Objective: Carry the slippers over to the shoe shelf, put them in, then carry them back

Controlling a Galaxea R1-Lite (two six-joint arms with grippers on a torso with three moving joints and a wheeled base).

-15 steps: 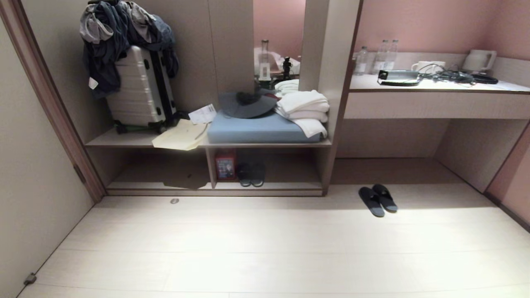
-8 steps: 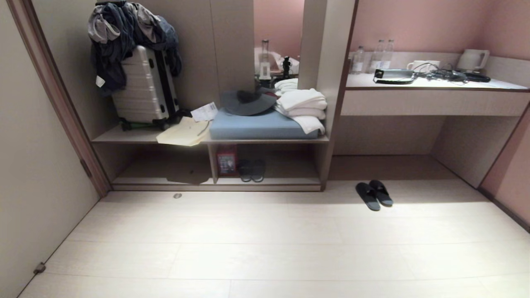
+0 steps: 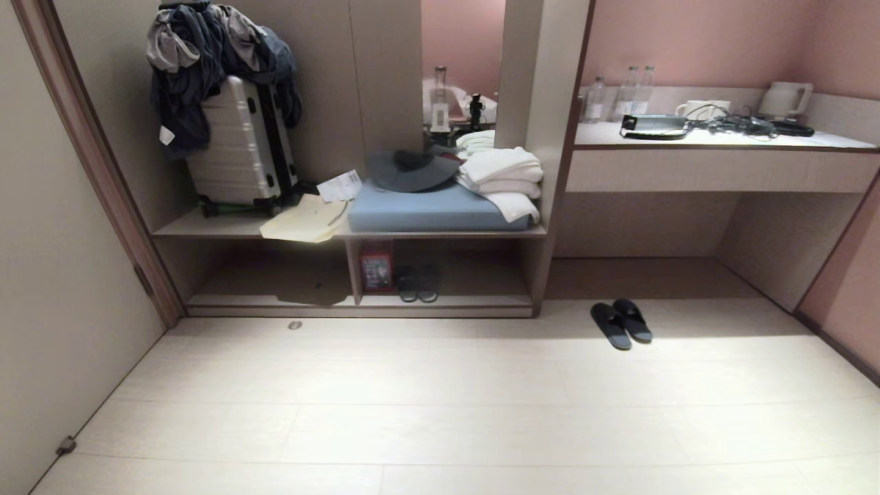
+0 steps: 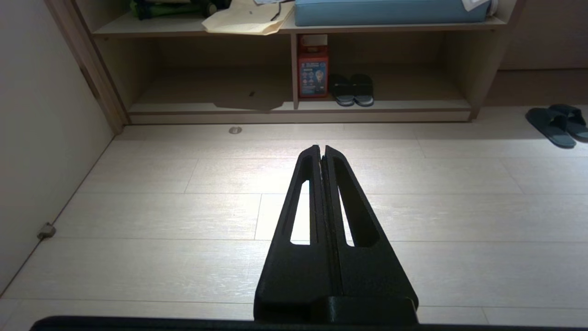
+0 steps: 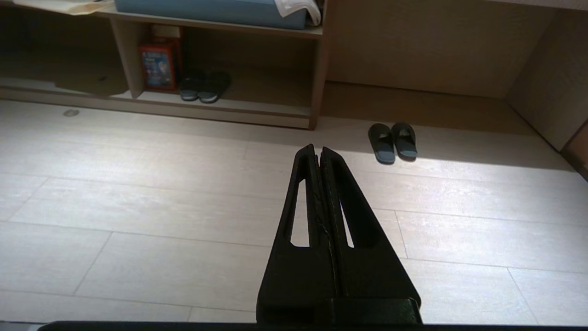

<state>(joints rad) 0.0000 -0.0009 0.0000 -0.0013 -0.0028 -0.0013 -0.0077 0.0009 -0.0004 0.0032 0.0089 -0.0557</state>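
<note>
Grey slippers (image 3: pixel 621 324) lay on the floor right of the shoe shelf (image 3: pixel 447 300), where a similar pair (image 3: pixel 417 283) sat. Both the left gripper (image 4: pixel 322 148) and right gripper (image 5: pixel 317 148) had fingers closed, empty. Likeliest slip: grabbing the wrong pair.

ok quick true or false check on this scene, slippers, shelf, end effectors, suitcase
1. The slippers lie side by side on the floor, outside the shoe shelf. True.
2. The shoe shelf is empty. False: it holds another dark pair and a red box.
3. The left end effector and the right end effector are both shut, holding nothing. True.
4. The suitcase stands on the floor. False: it stands on the bench top, with clothes draped over it.
</note>
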